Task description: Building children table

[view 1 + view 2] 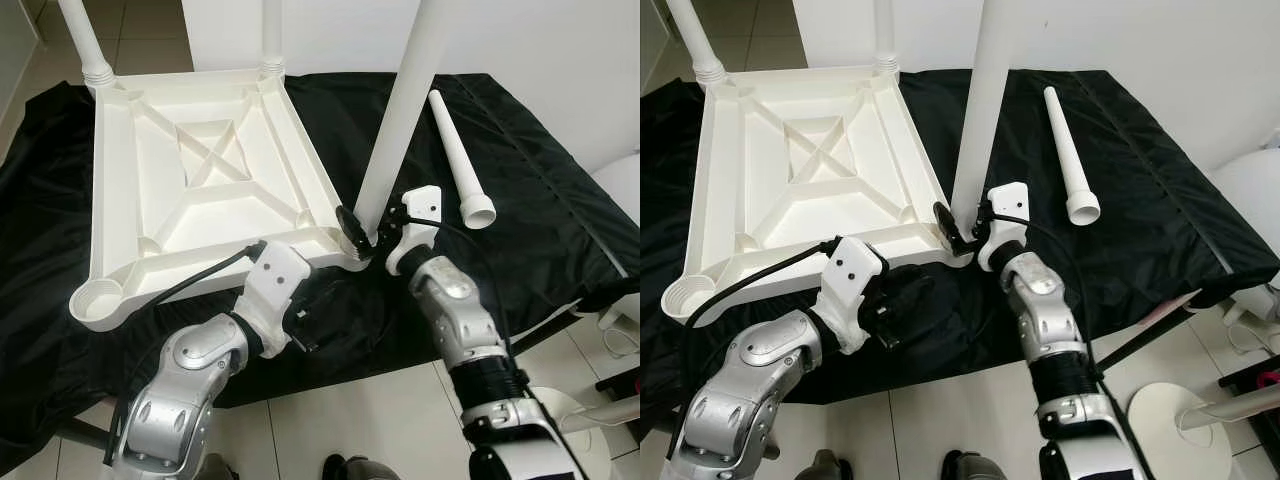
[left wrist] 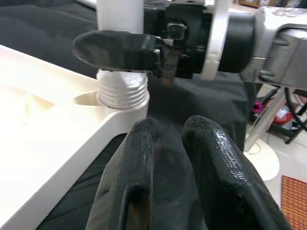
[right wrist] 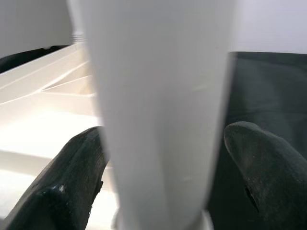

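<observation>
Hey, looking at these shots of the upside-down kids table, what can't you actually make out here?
- Tops of the screwed-in table legs: cut off by the upper edge of both eye views.
- How far that leg's thread is screwed into the tabletop: the right end effector covers it in the eye views; partly seen in the left wrist view.
- Left end effector: its fingers are dark against the black cloth; grip unclear.
- Loose leg: its thread is too small to read.
</observation>
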Robot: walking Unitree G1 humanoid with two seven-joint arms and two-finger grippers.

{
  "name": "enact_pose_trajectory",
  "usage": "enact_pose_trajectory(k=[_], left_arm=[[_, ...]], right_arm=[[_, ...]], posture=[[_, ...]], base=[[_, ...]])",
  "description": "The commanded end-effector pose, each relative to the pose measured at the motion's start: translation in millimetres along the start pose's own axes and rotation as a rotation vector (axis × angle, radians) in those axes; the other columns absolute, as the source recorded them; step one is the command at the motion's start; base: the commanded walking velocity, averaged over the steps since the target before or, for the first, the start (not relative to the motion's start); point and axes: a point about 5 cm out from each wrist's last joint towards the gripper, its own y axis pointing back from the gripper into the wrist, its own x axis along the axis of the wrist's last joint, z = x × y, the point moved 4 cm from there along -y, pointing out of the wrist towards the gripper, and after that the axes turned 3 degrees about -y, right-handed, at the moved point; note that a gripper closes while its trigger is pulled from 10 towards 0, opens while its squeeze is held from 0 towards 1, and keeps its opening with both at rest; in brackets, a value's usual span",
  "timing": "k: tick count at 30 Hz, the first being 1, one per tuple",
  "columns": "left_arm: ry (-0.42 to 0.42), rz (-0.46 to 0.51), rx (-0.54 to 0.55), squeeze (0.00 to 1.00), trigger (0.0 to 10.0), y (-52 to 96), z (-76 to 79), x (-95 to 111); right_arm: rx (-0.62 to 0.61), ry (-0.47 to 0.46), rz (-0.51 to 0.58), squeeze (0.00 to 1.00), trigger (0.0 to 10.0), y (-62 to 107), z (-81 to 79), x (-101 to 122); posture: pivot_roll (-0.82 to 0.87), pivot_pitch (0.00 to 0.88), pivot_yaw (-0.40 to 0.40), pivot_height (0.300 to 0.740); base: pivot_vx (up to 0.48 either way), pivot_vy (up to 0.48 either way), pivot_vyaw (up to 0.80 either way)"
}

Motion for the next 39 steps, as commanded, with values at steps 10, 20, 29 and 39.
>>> enact_pose_trajectory(k=[10,20,29,39], left_arm=[[-0.011,0.002,0.080,0.00,10.0,-2.3,-10.0,2],[-0.014,0.010,0.086,0.00,10.0,-3.8,-11.3,4],[-0.013,0.017,0.067,0.00,10.0,-7.9,-8.7,4],[-0.005,0.009,0.072,0.00,10.0,-5.8,-5.7,0]], right_arm=[[0.240,0.053,-0.117,0.00,6.0,-11.8,-7.1,-21],[0.228,0.026,-0.160,0.00,0.0,-9.1,1.8,-33],[0.199,-0.001,-0.160,0.00,7.7,-5.2,4.4,-42],[-0.022,0.022,-0.180,0.00,10.0,-13.9,12.6,-39]], posture=[[0.04,0.110,-0.034,0.740],[0.04,0.107,-0.038,0.740],[0.03,0.084,-0.031,0.740],[0.03,0.094,-0.043,0.740]], base=[[0.000,0.000,0.00],[0.000,0.000,0.00],[0.000,0.000,0.00],[0.000,0.000,0.00]])
